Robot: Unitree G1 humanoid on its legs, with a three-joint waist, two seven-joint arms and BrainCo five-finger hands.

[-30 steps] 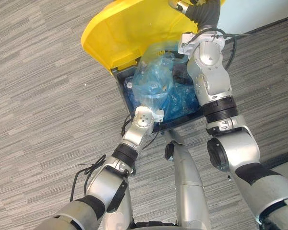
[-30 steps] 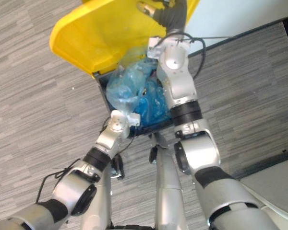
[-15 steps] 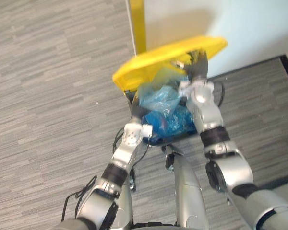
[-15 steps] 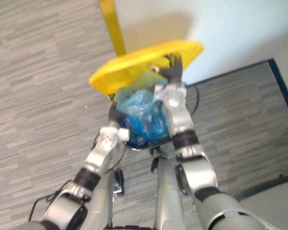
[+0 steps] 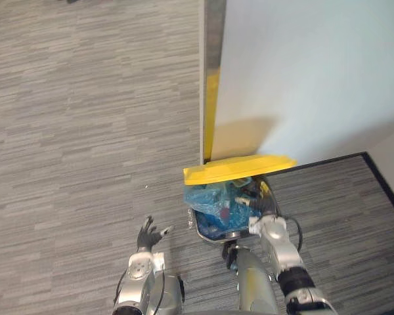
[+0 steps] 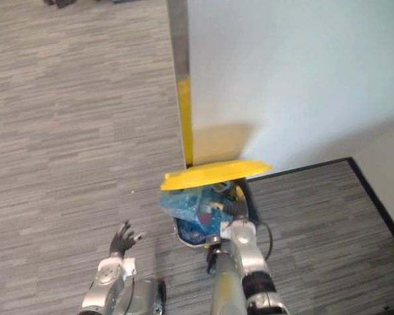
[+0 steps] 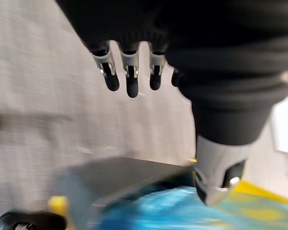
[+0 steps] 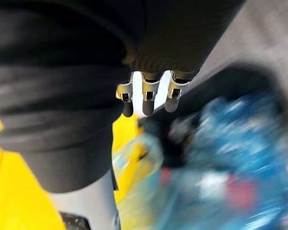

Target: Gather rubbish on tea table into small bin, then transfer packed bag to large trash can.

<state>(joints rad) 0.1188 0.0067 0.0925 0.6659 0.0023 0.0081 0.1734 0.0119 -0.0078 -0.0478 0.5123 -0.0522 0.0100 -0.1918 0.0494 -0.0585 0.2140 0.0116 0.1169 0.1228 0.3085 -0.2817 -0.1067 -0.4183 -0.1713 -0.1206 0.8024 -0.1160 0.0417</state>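
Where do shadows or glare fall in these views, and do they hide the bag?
Left eye view: the yellow lid throws a soft shadow on the pale wall above it; the blue bag beneath is plainly visible. Right eye view: same shadow, no glare on the grey floor.

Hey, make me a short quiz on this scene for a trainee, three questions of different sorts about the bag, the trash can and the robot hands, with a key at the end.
1. Multiple choice: where is the blue bag?
A) lying on the carpet
B) in the large trash can, under its yellow lid
C) on a table
2. True or false: the left robot hand is shut on the blue bag.
3. Short answer: which robot hand is nearer the large trash can?

Key:
1. B.
2. False: it is open over the floor, apart from the can.
3. The right robot hand, at the can's opening beside the bag.
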